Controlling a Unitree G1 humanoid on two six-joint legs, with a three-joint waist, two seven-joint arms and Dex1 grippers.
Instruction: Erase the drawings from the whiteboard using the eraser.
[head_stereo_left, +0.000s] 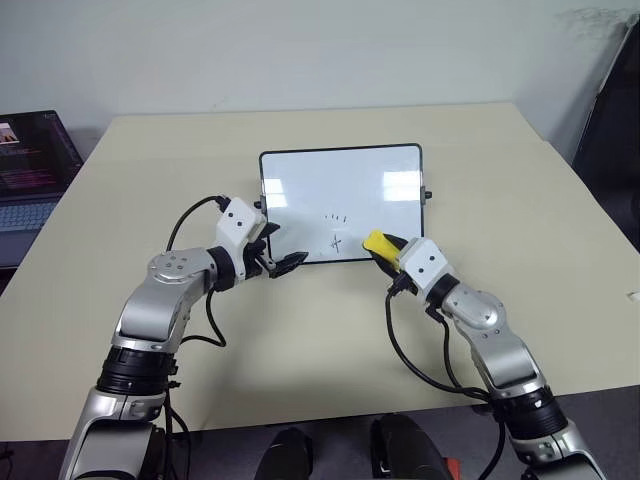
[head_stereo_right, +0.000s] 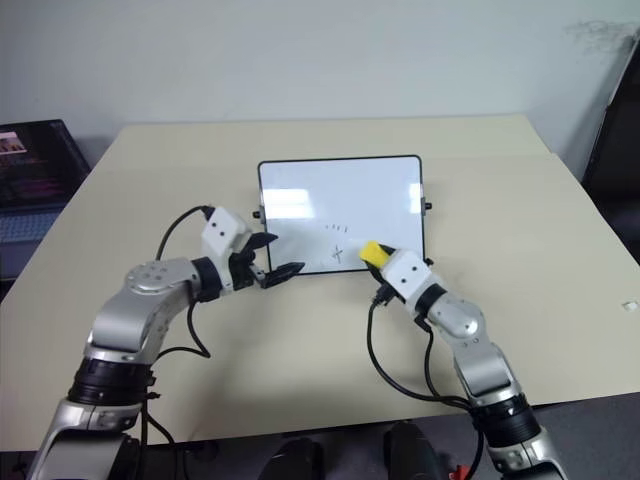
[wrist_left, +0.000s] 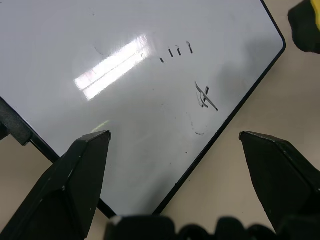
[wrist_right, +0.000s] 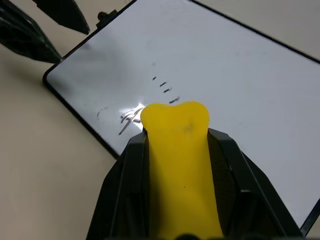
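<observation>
With the right gripper (head_stereo_left: 385, 250) clenched on the eraser (head_stereo_left: 376, 243) and the left gripper (head_stereo_left: 283, 258) released, a hard swipe over the drawings (head_stereo_left: 336, 243) could shove the unpinned whiteboard (head_stereo_left: 340, 185) toward the desk's far edge.

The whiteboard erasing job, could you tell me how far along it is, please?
Done: the right gripper is shut on the eraser near the whiteboard. In hand: the eraser's tip is beside the drawings; the open left gripper is at the board's corner. Left: all marks remain.
</observation>
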